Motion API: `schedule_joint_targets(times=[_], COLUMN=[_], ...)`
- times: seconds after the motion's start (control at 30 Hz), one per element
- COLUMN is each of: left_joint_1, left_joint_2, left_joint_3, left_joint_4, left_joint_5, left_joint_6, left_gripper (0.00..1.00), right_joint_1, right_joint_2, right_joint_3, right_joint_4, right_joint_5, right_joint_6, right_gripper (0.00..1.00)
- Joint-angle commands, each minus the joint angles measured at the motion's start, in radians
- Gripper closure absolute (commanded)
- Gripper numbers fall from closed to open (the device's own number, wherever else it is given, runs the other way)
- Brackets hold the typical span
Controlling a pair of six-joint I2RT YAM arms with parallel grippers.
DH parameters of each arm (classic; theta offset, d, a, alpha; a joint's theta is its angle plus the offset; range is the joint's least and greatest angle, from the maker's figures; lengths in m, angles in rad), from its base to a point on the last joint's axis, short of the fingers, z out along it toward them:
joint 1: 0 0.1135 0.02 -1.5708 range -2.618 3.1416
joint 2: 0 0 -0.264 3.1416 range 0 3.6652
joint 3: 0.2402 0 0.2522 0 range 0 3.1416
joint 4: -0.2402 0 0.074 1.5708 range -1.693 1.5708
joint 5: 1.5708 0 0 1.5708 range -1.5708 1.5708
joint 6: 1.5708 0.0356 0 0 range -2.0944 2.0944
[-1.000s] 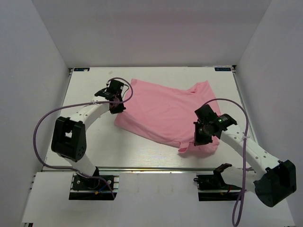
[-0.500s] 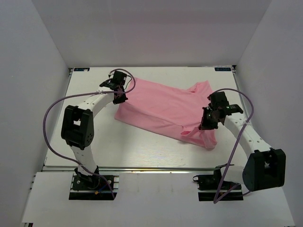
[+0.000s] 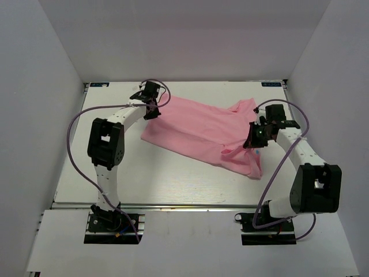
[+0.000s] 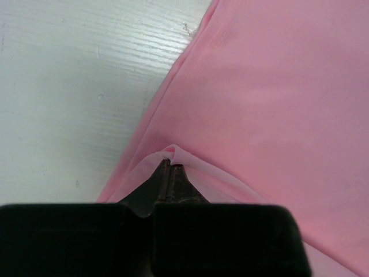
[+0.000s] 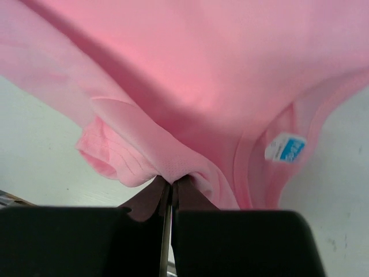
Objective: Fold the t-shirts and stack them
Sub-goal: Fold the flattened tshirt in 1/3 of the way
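Basically the t-shirt is strung diagonally from upper left to lower right, pinched at each end by the left gripper and right gripper.

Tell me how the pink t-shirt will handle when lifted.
Probably floppy: the t-shirt bunches into soft folds where the right hand pinches it. Likely light, since thin fabric tents at the left hand. It may sag between grips.

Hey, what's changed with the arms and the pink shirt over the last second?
The left hand and right hand both moved toward the far edge of the table, pulling the near edge of the t-shirt along, so it covers less of the surface. Both stayed shut on the fabric, and the t-shirt's far edge stayed put.
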Motion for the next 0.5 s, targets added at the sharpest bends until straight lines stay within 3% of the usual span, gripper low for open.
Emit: schedule_joint_targets(times=[0.0,0.17,0.2,0.23,0.27,0.3,0.4,0.43,0.47], left_joint_1=[0.004,0.004,0.004,0.004,0.004,0.004,0.004,0.004,0.004], left_joint_2=[0.018,0.096,0.097,0.113,0.113,0.129,0.149,0.158,0.158], left_joint_3=[0.083,0.147,0.170,0.182,0.208,0.219,0.264,0.279,0.313], left_joint_4=[0.029,0.018,0.009,0.009,-0.005,-0.015,-0.025,-0.035,-0.036], left_joint_5=[-0.018,-0.041,-0.041,-0.052,-0.052,-0.061,-0.087,-0.087,-0.087], left_joint_6=[0.017,0.017,0.017,0.017,0.017,0.017,0.017,0.029,0.029], left_gripper=[1.00,1.00,0.96,0.88,0.66,0.55,0.01,0.00,0.00], right_joint_1=[-0.026,-0.042,-0.044,-0.074,-0.078,-0.082,-0.105,-0.107,-0.113], right_joint_2=[0.035,0.145,0.156,0.168,0.194,0.203,0.251,0.277,0.298], right_joint_3=[0.063,0.132,0.143,0.149,0.151,0.154,0.169,0.216,0.238], right_joint_4=[0.104,0.080,0.078,0.075,0.084,0.083,0.119,0.116,0.101], right_joint_5=[-0.166,-0.175,-0.169,-0.155,-0.140,-0.129,-0.045,-0.010,-0.005], right_joint_6=[-0.164,-0.295,-0.297,-0.292,-0.288,-0.274,-0.231,-0.214,-0.208], right_gripper=[1.00,1.00,1.00,1.00,1.00,1.00,0.71,0.52,0.45])
